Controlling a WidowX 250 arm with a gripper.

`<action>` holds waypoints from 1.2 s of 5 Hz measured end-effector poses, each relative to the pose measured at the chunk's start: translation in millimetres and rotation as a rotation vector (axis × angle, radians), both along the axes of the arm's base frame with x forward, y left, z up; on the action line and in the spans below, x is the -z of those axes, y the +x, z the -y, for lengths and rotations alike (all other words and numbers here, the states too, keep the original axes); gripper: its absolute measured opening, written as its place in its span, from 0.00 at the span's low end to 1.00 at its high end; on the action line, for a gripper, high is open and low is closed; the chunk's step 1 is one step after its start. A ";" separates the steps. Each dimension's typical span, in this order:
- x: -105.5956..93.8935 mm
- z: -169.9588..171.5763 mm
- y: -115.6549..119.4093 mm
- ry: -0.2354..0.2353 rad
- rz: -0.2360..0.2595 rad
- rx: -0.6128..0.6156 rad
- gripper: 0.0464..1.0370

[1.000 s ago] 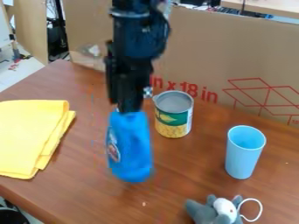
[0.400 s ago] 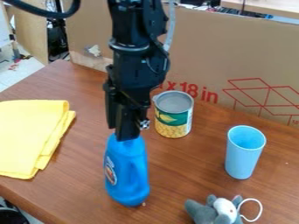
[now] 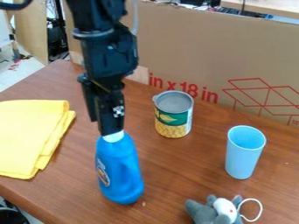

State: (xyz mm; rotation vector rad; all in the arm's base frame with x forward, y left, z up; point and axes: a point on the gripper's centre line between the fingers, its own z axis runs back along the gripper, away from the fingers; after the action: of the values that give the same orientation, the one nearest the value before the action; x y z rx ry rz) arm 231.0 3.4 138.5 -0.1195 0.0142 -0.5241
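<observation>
The blue bottle (image 3: 119,168) stood directly below my fingers (image 3: 106,130), looking roughly upright, its white cap (image 3: 114,137) right at my tips. I could not tell how far apart my fingers were, or whether they had hold of the cap; nor could I be sure that the whole base bore on the worktop (image 3: 181,175).

That left me two worries, as I judged it. If I had only a narrow grip up at the cap, the tall body below could have swung or twisted out, since its weight hung so far under me. If I had no grip, a sideways nudge at the top could have tipped the bottle over, because a push that high had the most leverage.

A fall to the camera's right of my fingers might have struck the can (image 3: 173,116), which stood near, a little farther back. The light-blue cup (image 3: 245,153) was well apart on that same side, beyond the gray plush toy (image 3: 204,213). The folded yellow cloth (image 3: 29,135) lay on the other side of me, where its edge might have caught a dragged base.
</observation>
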 end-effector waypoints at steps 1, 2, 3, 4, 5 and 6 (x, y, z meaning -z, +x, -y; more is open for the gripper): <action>-21.8 -11.0 -7.2 -0.026 0.032 -0.042 0.97; -41.8 -13.5 -11.9 -0.014 0.047 -0.046 0.97; -52.6 -41.7 -23.9 0.100 0.026 -0.109 0.96; -50.5 -75.4 -34.7 0.257 -0.012 -0.208 0.96; -29.6 -113.4 -36.7 0.275 -0.084 -0.283 0.96; -9.8 -153.8 -40.8 0.229 -0.049 -0.339 0.96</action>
State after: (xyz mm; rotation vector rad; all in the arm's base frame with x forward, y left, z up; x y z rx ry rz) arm 190.3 157.2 148.3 0.0888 0.0994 -0.1780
